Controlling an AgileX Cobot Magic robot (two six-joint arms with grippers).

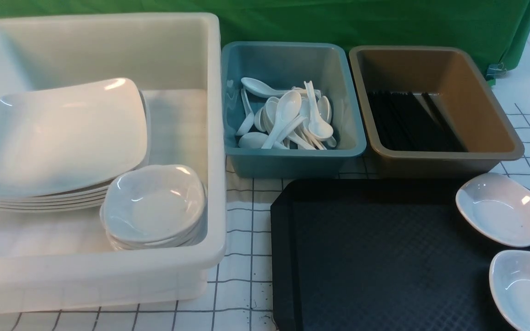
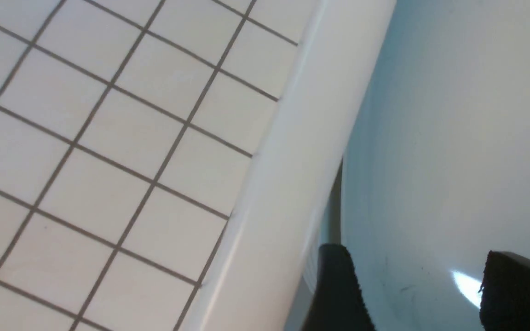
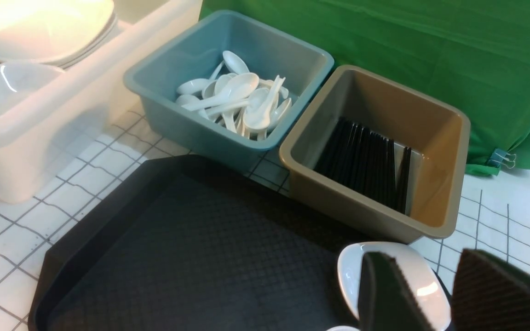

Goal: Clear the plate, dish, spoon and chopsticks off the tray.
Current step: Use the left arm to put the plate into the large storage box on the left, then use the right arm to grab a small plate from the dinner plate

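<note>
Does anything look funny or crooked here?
Yes. The top plate in the white tub sits tilted and twisted on the plates under it, not flat like them.

You have the tray (image 1: 375, 257) at near right, with two small dishes (image 1: 504, 209) on its right side. On your left, the white tub (image 1: 216, 138) holds stacked plates (image 1: 62, 138). Farther back, spoons (image 1: 288, 110) fill the blue tub (image 1: 292, 163) and chopsticks (image 1: 407, 122) the brown tub (image 1: 476, 92).

I work at a staged test bench got up like a canteen return point: green cloth backdrop (image 1: 384, 18) with a binder clip (image 3: 502, 159), grid-lined table cover (image 1: 246, 230), white tub (image 1: 216, 138) of stacked plates (image 1: 62, 133), blue tub (image 1: 354, 124) of soup spoons (image 1: 288, 119), brown tub (image 1: 499, 119) of black chopsticks (image 1: 407, 122).
</note>
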